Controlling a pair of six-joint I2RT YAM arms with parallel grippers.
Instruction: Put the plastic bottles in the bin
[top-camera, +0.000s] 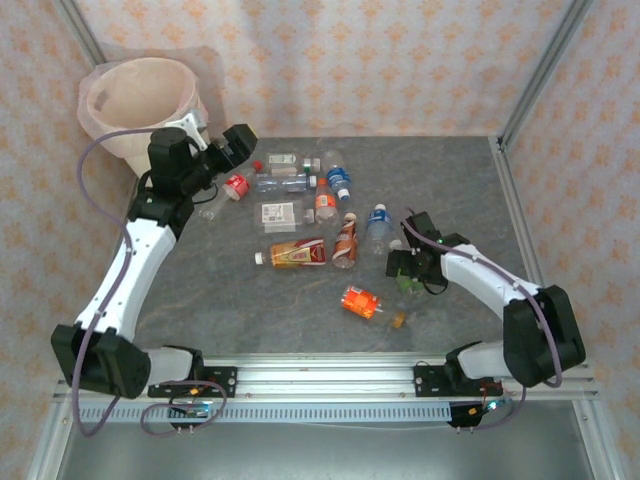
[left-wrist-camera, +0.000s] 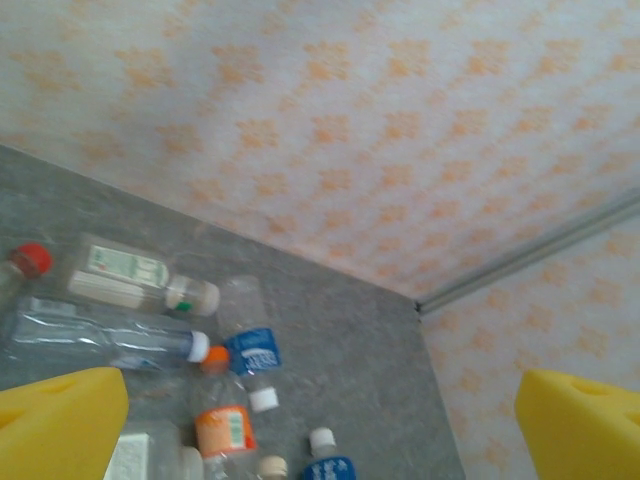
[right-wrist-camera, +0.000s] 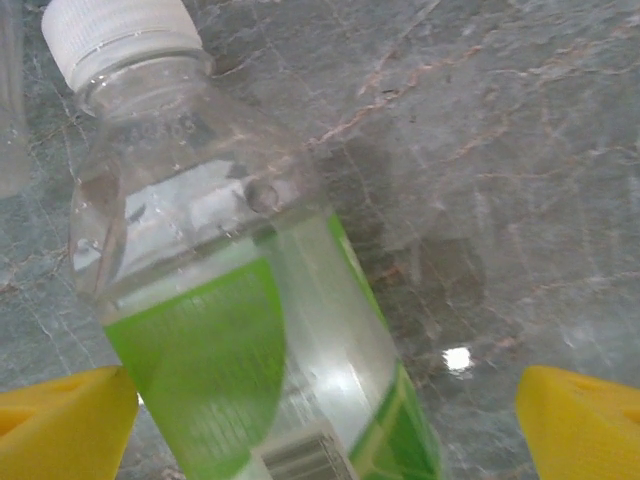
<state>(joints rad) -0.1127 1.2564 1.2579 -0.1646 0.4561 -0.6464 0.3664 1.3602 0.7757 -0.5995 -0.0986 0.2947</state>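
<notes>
**Top external.**
- Bin (top-camera: 135, 105): stands beyond the left gripper (top-camera: 240, 148), on its outer side. No bottle can be made out inside, but the bottom is hidden by the near wall and the arm.
- Plastic bottles (top-camera: 297, 253): about a dozen, all lying on the table (top-camera: 200, 300), most of them scattered between the two grippers.
- Judged progress: nearly the whole job is left.
- Right gripper (top-camera: 404, 268): low over the green-labelled bottle (top-camera: 405, 284). Its finger spread is too small to read here.

**Left wrist.**
- Left gripper (left-wrist-camera: 320, 430): yellow fingers spread wide with nothing between them, raised off the table.
- Ahead and below lie a clear bottle (left-wrist-camera: 100, 335) and a white-labelled bottle (left-wrist-camera: 130, 278).
- The nearer bottles are cut off at the bottom edge.

**Right wrist.**
- Right gripper (right-wrist-camera: 325, 430): fingers wide apart on either side of the green-labelled bottle (right-wrist-camera: 220, 330), which is not yet gripped.
- The bottle lies on the table with its white cap pointing away from the gripper.
- The bottle's base is cut off, and whether a finger touches the bottle cannot be told.
</notes>
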